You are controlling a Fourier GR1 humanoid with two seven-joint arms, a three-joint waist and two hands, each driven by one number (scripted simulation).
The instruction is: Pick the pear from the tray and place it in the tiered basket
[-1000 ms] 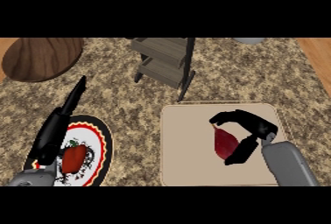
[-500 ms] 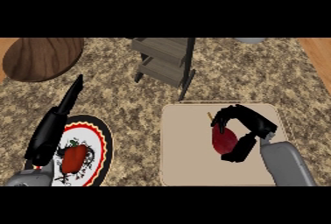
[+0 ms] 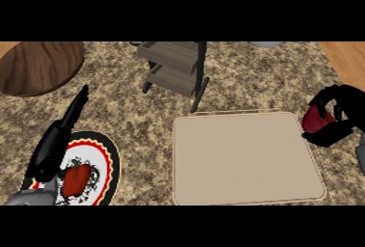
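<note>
A dark red pear is held off the beige tray, just past its right edge, with black fingers curled round it. The grey tiered basket stands behind the tray.

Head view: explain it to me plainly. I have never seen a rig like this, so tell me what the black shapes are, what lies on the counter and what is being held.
The picture is taken from the robot's head, looking steeply down at a speckled counter. The black shapes are the robot's two hands, each on a grey forearm, the left one coming in from the lower left and the right one from the right edge.

The right hand, at the right edge, has its fingers curled round a dark red pear, held just past the right side of the beige tray, which has nothing on it. The left hand stretches out straight and open over a patterned plate that carries a red vegetable.

At the top middle stands the grey tiered basket, where the pear should go. A round wooden board lies at the upper left.
</note>
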